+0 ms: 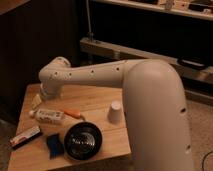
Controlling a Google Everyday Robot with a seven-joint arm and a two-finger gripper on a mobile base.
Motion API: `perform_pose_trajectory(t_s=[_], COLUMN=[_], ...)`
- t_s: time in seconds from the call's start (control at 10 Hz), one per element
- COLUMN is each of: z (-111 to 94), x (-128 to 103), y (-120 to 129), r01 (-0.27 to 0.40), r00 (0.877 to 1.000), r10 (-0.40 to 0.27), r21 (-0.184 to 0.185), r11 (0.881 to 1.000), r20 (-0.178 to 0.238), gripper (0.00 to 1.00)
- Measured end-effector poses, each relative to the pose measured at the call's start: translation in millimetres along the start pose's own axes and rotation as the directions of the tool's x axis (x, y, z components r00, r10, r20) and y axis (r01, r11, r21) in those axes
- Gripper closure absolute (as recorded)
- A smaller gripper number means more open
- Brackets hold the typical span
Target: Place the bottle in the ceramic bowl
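Note:
The bottle [49, 116] is whitish with a printed label and lies on its side on the left part of the wooden table [92, 100]. The ceramic bowl [83, 140] is round, glossy and black, and stands near the table's front edge, right of and in front of the bottle. My white arm reaches in from the right, with its wrist [54, 76] above the table's left side. The gripper [37, 101] hangs below the wrist, just behind and left of the bottle, partly hidden by the arm.
A white upturned cup [115, 112] stands right of the bowl. An orange object [75, 114] lies beside the bottle. A blue object [53, 143] lies left of the bowl. A flat red-striped box [25, 136] lies at the front left corner. Dark shelving stands behind.

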Motion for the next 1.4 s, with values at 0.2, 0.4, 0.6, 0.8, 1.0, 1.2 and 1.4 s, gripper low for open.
perform_pose_trajectory(t_s=[0.2,0.4,0.6,0.8,1.0,1.2,1.4], z=[20,42,60,70,73,81,88], x=[0,-4,-9,-12,-14,-19,-23], y=[2,9,8,5,5,5,6], r01=[0.027,0.044,0.055,0.055,0.053,0.051,0.049], r00=[1.0,0.999,0.997,0.995,0.994,0.992,0.991], r10=[-0.027,-0.045,-0.058,-0.06,-0.06,-0.059,-0.058], r21=[0.013,0.027,0.048,0.069,0.076,0.082,0.083], r11=[1.0,0.999,0.997,0.996,0.996,0.995,0.995], r20=[0.012,0.031,0.057,0.08,0.091,0.109,0.118], gripper=[0.2,0.2,0.2,0.2,0.2,0.2,0.2])
